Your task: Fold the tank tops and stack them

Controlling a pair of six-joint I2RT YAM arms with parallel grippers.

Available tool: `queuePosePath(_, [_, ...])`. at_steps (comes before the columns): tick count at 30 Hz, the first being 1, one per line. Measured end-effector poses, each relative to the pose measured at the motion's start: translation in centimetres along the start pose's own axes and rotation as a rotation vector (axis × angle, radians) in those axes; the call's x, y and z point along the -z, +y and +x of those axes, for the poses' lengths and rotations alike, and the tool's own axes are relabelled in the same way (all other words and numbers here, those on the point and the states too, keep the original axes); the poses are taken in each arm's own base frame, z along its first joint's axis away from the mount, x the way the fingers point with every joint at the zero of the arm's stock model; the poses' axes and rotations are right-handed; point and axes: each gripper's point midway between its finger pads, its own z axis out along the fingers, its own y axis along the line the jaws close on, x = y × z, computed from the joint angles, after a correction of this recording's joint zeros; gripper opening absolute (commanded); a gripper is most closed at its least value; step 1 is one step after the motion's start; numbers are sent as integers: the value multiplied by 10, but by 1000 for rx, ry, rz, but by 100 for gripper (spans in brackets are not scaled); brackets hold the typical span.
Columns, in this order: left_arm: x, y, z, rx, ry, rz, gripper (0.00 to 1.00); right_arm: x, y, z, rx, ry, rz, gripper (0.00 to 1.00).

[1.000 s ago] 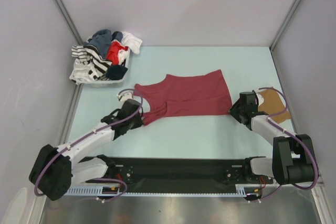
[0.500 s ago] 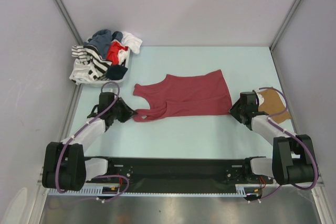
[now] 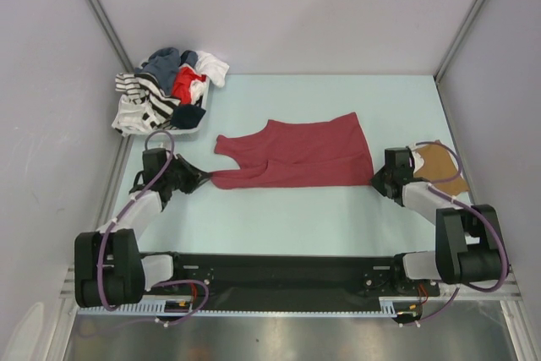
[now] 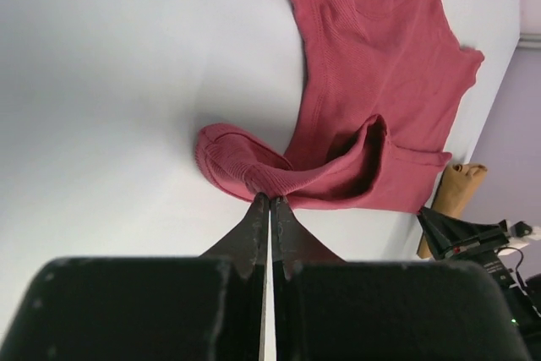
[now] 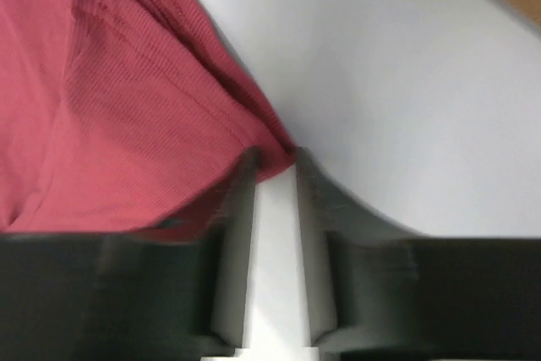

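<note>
The dark maroon tank top (image 3: 296,154) lies spread flat across the middle of the table, straps to the left. My left gripper (image 3: 205,179) is shut on the end of the near strap and holds it stretched out to the left. In the left wrist view the pinched strap end (image 4: 245,171) bunches at the closed tips of the left gripper (image 4: 270,199). My right gripper (image 3: 374,177) sits at the top's near right hem corner. In the right wrist view that gripper (image 5: 275,162) shows a gap between its fingers, with the hem corner (image 5: 270,145) lying between the tips. A folded tan-brown tank top (image 3: 439,166) lies just right of it.
A white basket (image 3: 196,124) heaped with mixed clothes (image 3: 165,95) stands at the back left corner. Grey walls close in the table on the left, back and right. The black base rail (image 3: 279,272) runs along the near edge.
My left gripper has moved left with the strap, drawing the top's left side out straight. The right gripper's jaws have narrowed around the hem corner; that arm has barely moved.
</note>
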Motion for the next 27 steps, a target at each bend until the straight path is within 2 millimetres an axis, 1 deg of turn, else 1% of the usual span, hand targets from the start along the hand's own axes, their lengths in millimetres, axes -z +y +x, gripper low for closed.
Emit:
queuePosePath(2, [0, 5, -4, 30, -4, -1, 0, -5, 2, -1, -11, 3, 5, 10])
queuePosePath(3, [0, 8, -5, 47, -7, -3, 0, -7, 3, -2, -14, 3, 7, 3])
queuePosePath(4, [-1, 10, -6, 59, -11, -3, 0, -9, 5, -3, -15, 4, 7, 2])
queuePosePath(5, [-1, 12, -7, 74, -11, -5, 4, -10, 6, -3, -19, 4, 8, 0])
queuePosePath(6, [-2, 14, -7, 80, -10, -7, 8, -11, 6, -4, -20, 4, 9, 0])
queuePosePath(7, [-3, 15, -7, 84, -7, -9, 16, -11, 6, -4, -20, 3, 11, 0])
queuePosePath(8, [-4, 16, -7, 85, -4, -10, 37, -11, 6, -3, -18, 3, 11, 0])
queuePosePath(9, [-5, 17, -6, 80, 0, -12, 40, -11, 7, -3, -16, 2, 11, 0])
queuePosePath(11, [-7, 20, -6, 90, 6, -20, 40, -11, 7, -3, -12, -2, 14, 0])
queuePosePath(14, [-8, 21, -7, 91, -2, -27, 36, -10, 7, -2, -4, -9, 17, 0])
queuePosePath(16, [-8, 22, -9, 89, -12, -31, 37, -10, 7, -2, -1, -11, 20, 0])
queuePosePath(17, [-8, 22, -11, 88, -18, -36, 41, -10, 7, -2, 0, -12, 21, 0])
queuePosePath(19, [-8, 22, -15, 80, -33, -43, 55, -10, 7, -2, 1, -14, 22, 0])
queuePosePath(20, [-8, 22, -18, 72, -42, -48, 68, -10, 7, -2, 2, -14, 23, 0])
queuePosePath(23, [-6, 24, -27, 46, -80, -77, 87, -10, 7, -2, 2, -15, 24, 0])
queuePosePath(25, [-1, 25, -32, 29, -110, -100, 90, -10, 7, -2, 3, -15, 24, 0])
queuePosePath(26, [2, 25, -34, 15, -125, -107, 99, -10, 7, -2, 3, -15, 24, 0])
queuePosePath(27, [5, 24, -35, -8, -139, -113, 100, -10, 7, -2, 3, -15, 24, 0])
